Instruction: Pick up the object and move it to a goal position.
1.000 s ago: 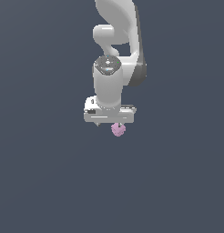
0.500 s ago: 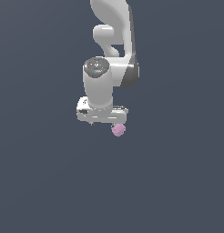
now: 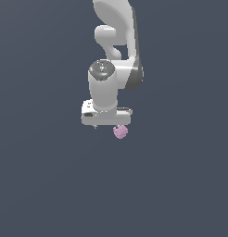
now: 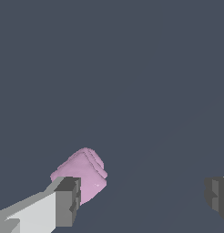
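Sliding toward the exterior view's left, my arm has moved since a second ago, while the pink object (image 3: 120, 132) stayed put. Now my gripper (image 3: 105, 125) hangs just beside it, spread wide and pinching nothing. One finger (image 4: 63, 201) sits right next to the object and the other far off, so I am not lined up yet. Nothing else stands in my way.

No readable text, label, brand, number or sign is showing in either view; nothing legible is appearing on the white arm, its gripper, or the plain grey surroundings.
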You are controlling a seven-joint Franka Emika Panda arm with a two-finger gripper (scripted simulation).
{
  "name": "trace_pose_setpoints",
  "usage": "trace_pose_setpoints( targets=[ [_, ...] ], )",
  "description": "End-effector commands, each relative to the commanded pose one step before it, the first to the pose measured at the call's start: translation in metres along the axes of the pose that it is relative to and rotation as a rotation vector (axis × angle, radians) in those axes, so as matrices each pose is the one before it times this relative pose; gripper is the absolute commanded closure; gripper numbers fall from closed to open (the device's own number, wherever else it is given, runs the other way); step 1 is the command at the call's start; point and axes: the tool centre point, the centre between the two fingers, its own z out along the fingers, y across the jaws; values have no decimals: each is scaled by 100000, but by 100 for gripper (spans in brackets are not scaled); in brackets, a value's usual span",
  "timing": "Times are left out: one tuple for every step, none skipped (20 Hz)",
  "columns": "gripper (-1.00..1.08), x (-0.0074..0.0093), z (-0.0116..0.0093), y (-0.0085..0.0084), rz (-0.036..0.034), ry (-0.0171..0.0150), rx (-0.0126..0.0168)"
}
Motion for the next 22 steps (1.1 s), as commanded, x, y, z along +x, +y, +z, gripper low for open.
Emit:
trace_pose_setpoints(
  targets=[
    [-92, -275, 499, -470, -4326, 193, -129],
    [-92, -127, 235, -227, -2112, 109, -62],
    [-92, -135, 253, -253, -2300, 121, -65],
    [-92, -142, 269, -278, -2482, 132, -67],
    [-92, -149, 286, -304, -2669, 142, -69],
    [-92, -155, 302, -330, -2855, 154, -70],
    [-92, -160, 317, -359, -3046, 166, -70],
    [-92, -163, 332, -390, -3238, 180, -70],
    [-92, -165, 345, -421, -3429, 194, -69],
    [-92, -163, 353, -447, -3574, 206, -67],
    [-92, -148, 334, -440, -3447, 203, -59],
    [-92, -131, 311, -424, -3267, 197, -52],
    [-92, -115, 288, -407, -3086, 190, -45],
    [-92, -101, 267, -388, -2903, 183, -39],
    [-92, -87, 246, -369, -2721, 175, -34],
    [-92, -75, 226, -348, -2536, 167, -29],
    [-92, -64, 206, -325, -2351, 158, -25],
    [-92, -54, 187, -303, -2166, 148, -22],
    [-92, -45, 169, -279, -1980, 137, -19],
    [-92, -38, 151, -254, -1792, 126, -16],
    [-92, -31, 134, -229, -1605, 115, -13],
    [-92, -25, 117, -203, -1416, 103, -11]
  ],
)
